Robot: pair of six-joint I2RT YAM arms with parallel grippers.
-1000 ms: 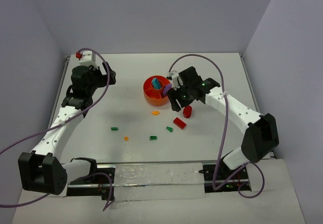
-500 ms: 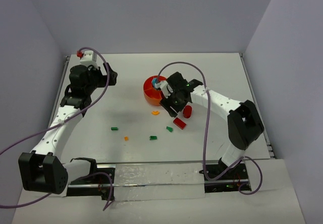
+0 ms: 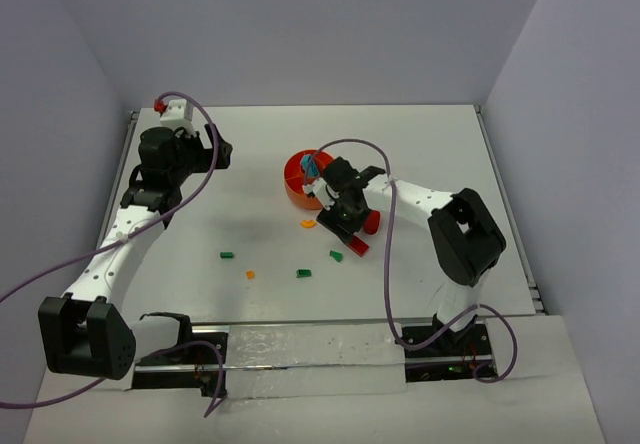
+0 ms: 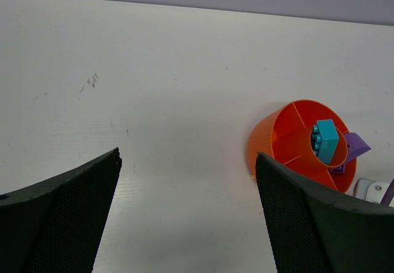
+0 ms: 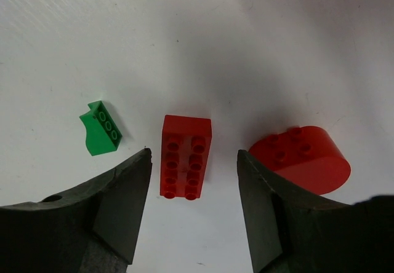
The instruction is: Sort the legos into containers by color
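The orange divided bowl (image 3: pixel 297 196) stands mid-table, and the left wrist view shows its wall (image 4: pixel 265 144), a teal block (image 4: pixel 326 139) inside and a purple block (image 4: pixel 356 145) at its far rim. My right gripper (image 3: pixel 348 232) is just below the bowl, over the red brick (image 3: pixel 357 248). In the right wrist view the gripper (image 5: pixel 193 156) is open, a jaw on each side of the red brick (image 5: pixel 186 156) with a gap on both sides. The red round piece (image 5: pixel 301 159) lies to its right and a green brick (image 5: pixel 101 127) to its left. My left gripper (image 4: pixel 188 159) is open and holds nothing.
Green bricks (image 3: pixel 227 255) (image 3: pixel 303 273) (image 3: pixel 336 256) and small orange pieces (image 3: pixel 308 224) (image 3: pixel 250 274) lie scattered on the white table in front of the bowl. My left gripper (image 3: pixel 221 154) hovers at the far left, well away from the bowl. Grey walls close in the table.
My right gripper has moved from beside the bowl down, and now hangs over the red brick with its jaws a little narrower. The left arm has hardly moved.
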